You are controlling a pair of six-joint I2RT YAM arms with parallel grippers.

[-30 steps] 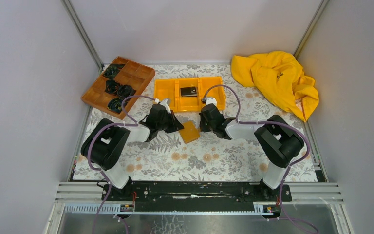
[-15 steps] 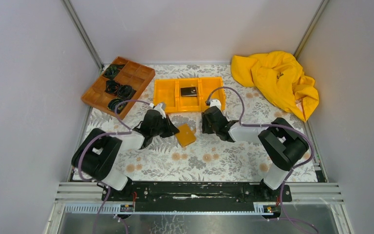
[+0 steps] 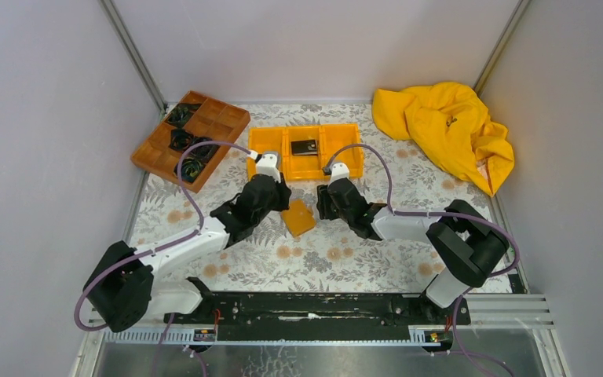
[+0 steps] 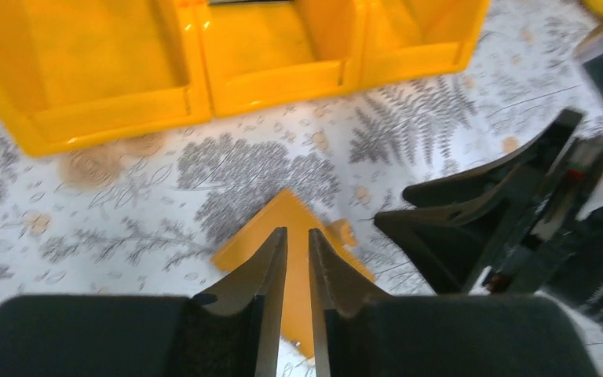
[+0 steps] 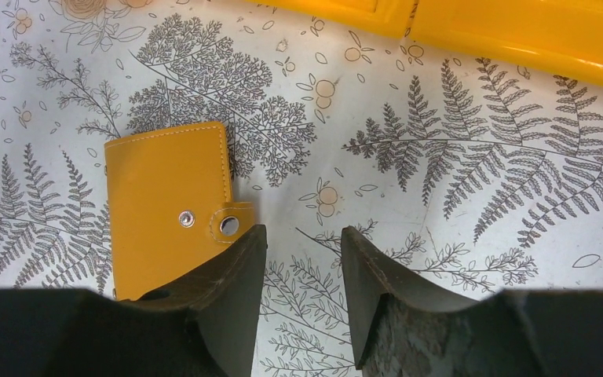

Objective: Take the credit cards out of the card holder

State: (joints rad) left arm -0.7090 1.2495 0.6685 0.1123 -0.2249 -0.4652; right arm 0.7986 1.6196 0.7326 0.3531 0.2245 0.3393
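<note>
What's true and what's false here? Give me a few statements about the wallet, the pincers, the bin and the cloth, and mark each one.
1. The wallet lies folded shut on the table, between the left pincer and the right pincer. True.
2. The right pincer is clamped on the wallet. False: its jaws stand apart over the bare table just beside the wallet.
3. A black card lies in the middle compartment of the orange bin. True.
4. The yellow cloth is draped over the wooden tray. False: the cloth is heaped at the far right, and the tray sits uncovered at the far left.
</note>
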